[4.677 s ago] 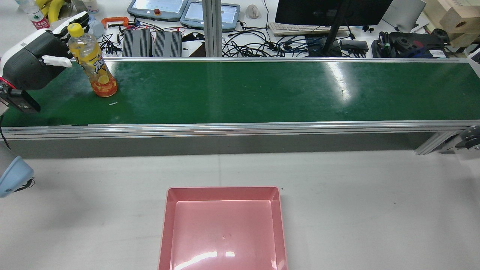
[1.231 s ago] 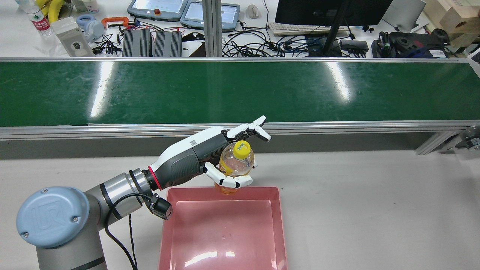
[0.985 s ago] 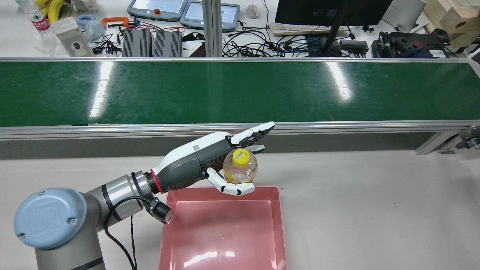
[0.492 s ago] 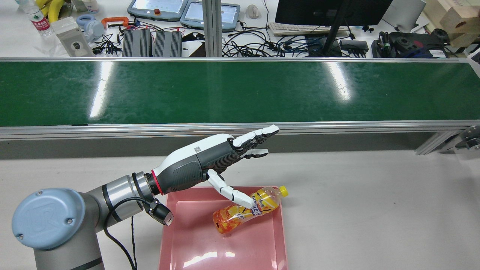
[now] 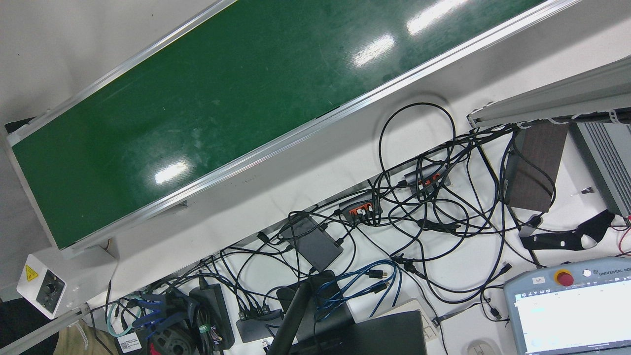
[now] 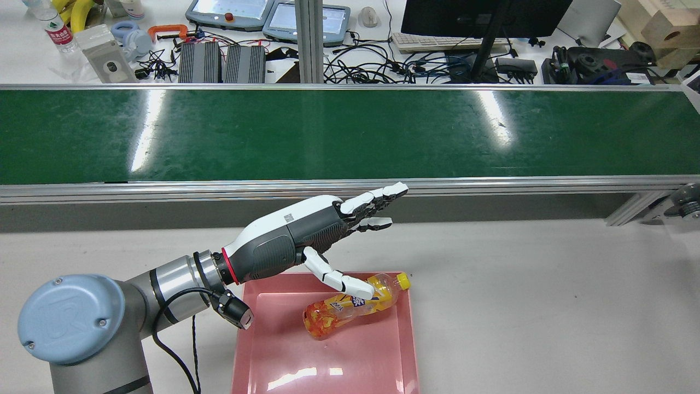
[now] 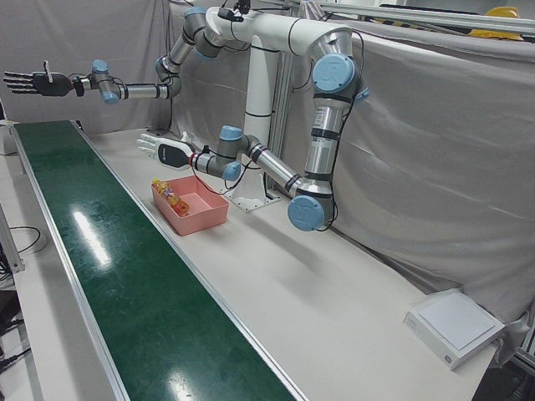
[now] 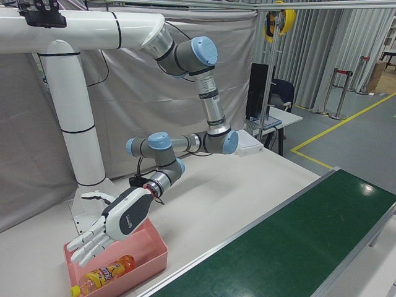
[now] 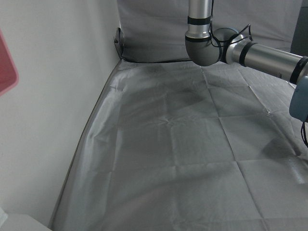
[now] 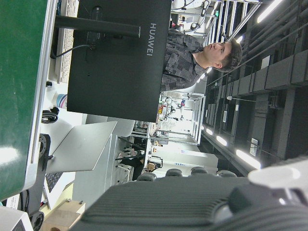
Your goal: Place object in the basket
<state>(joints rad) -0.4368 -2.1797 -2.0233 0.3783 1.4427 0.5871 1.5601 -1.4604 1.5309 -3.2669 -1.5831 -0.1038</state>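
Note:
An orange drink bottle [image 6: 350, 306] with a yellow cap lies on its side in the pink basket [image 6: 339, 364], near the basket's far rim, cap toward the right. My left hand [image 6: 306, 232] hovers open over that rim, fingers stretched out and the thumb just above the bottle, holding nothing. The right-front view shows the same left hand [image 8: 108, 226] above the bottle [image 8: 105, 272] and the basket [image 8: 158, 257]. In the left-front view my right hand [image 7: 29, 82] is raised high past the conveyor's far end, its fingers spread and empty.
The long green conveyor belt [image 6: 350, 134] runs across behind the basket, with an aluminium rail [image 6: 492, 183] on its near side. Beyond it lie monitors, cables and teach pendants [image 6: 229, 12]. White tabletop [image 6: 547, 306] lies to the right of the basket.
My left hand carried the bottle from the belt to the basket's far rim and opened. The bottle dropped into the basket, tipped onto its side and shifted slightly left.

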